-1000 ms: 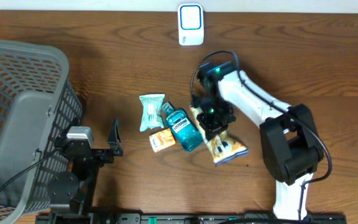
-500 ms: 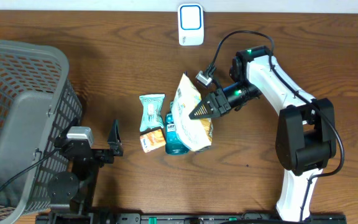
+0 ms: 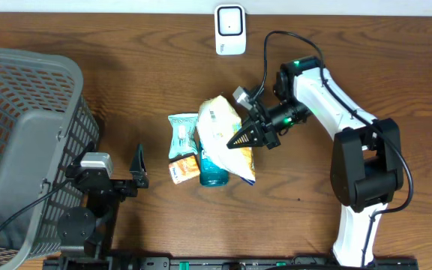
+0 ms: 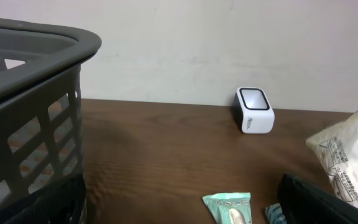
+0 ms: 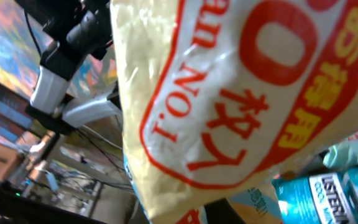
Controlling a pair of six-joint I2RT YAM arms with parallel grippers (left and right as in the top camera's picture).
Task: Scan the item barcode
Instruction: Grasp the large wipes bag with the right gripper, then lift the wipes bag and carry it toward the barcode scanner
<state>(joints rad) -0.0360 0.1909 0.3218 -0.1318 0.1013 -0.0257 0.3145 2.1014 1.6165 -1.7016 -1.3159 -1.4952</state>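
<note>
Snack bag (image 3: 220, 124), pale with red print, hangs clear of the table (image 3: 126, 75) above a mouthwash bottle (image 3: 213, 172), a green packet (image 3: 181, 133) and an orange box (image 3: 184, 169). The right gripper (image 3: 235, 140) is clenched on the bag, reaching in from its right side. The bag's long axis runs roughly from the robot's side toward the far table edge. The scanner (image 3: 230, 30) stands there, well apart, beyond the bag's far end. The coming move probably carries the bag away from the robot; which face bears the barcode cannot be told. The right arm is nearer. The left gripper (image 3: 137, 166), jaws spread and empty, rests beside the basket (image 3: 21, 135).
</note>
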